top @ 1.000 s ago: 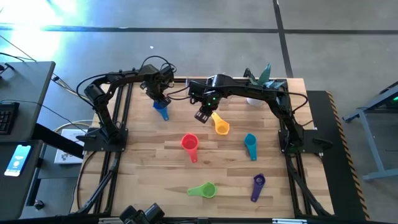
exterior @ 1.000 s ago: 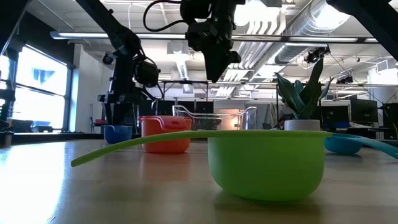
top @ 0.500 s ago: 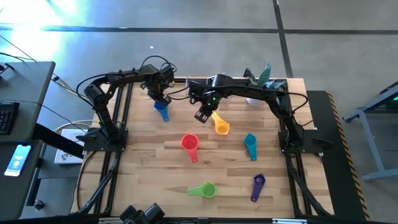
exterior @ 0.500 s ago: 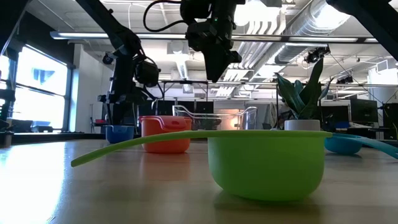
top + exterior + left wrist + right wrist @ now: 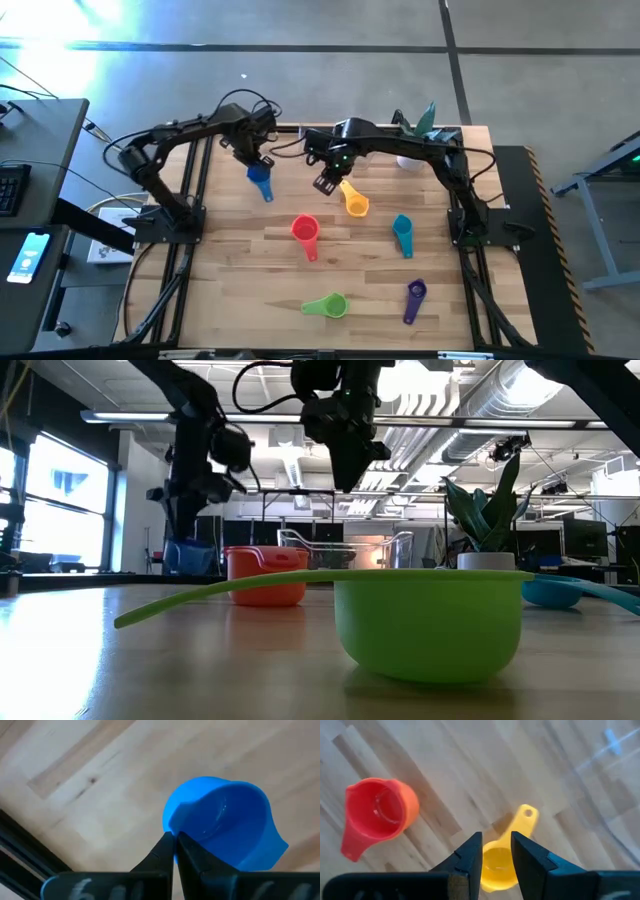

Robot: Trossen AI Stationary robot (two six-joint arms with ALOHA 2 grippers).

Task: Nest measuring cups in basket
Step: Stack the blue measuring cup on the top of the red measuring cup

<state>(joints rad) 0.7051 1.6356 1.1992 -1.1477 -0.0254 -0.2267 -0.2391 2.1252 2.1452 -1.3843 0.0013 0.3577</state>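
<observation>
The left pincer (image 5: 173, 851) pinches the blue cup (image 5: 225, 827) by its rim above the tabletop (image 5: 250, 270) (a thin grip), so it could slip free on the way.

You have a tabletop (image 5: 250, 250) of pale wooden planks, smooth with a light sheen and visible grain. The blue cup (image 5: 225, 827) is glossy moulded plastic, catching highlights inside its bowl; the left gripper (image 5: 174, 851) pinching its rim is matt black, probably plastic. The red cup (image 5: 377, 815) and yellow cup (image 5: 502, 860) have the same smooth, shiny plastic look, and the green cup (image 5: 430, 620) nearest you looks slightly more satin. The right gripper (image 5: 496, 852) shows matt dark jaws. The basket (image 5: 345, 548) at the far side is clear, glassy plastic.
</observation>
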